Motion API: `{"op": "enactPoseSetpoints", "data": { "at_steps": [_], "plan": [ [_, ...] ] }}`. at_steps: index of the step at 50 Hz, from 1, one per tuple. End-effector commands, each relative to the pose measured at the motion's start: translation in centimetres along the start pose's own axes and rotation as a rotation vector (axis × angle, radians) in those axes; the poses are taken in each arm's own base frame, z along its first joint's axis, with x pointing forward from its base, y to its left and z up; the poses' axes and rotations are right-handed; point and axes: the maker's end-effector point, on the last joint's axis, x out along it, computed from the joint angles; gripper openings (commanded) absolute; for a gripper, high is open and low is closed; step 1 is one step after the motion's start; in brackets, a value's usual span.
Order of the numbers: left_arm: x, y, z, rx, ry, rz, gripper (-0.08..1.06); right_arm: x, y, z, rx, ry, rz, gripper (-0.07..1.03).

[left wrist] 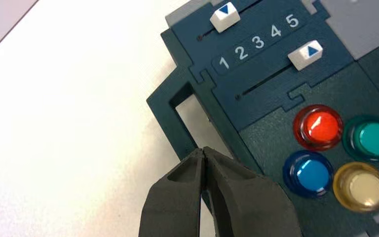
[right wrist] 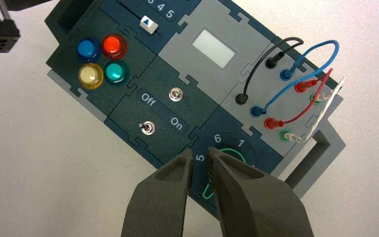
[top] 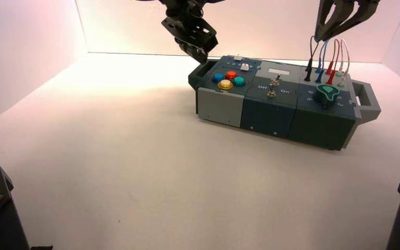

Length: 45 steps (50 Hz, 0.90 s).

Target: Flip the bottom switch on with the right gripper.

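Note:
The bottom switch (right wrist: 148, 128) is a small silver toggle on the box's dark teal middle panel, with "Off" and "On" lettering beside it. Its lever leans away from the "On" lettering. In the high view the bottom switch (top: 272, 94) is the nearer of two toggles. My right gripper (right wrist: 201, 152) hangs open with a narrow gap and nothing between its fingers, above the green knob and apart from the switch. From above, the right gripper (top: 320, 36) is high over the wires at the box's back right. My left gripper (left wrist: 204, 150) is shut and empty over the box's left handle.
A second toggle (right wrist: 176, 94) stands just behind the bottom switch. To their left are the blue, red, yellow and green buttons (right wrist: 101, 60) and two sliders (left wrist: 306, 54). At the right are looped wires (right wrist: 296, 84), the green knob (top: 326, 95) and a grey handle (top: 367, 101).

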Motion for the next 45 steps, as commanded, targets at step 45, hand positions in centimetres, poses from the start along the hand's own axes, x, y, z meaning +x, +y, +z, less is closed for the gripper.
{"op": "enactPoseSetpoints", "data": {
  "at_steps": [45],
  "plan": [
    [0.5, 0.7, 2.4, -0.02, -0.042, 0.005, -0.03, 0.0, 3.6, 1.1, -0.093, -0.01, 0.063, 0.18]
  ]
}}
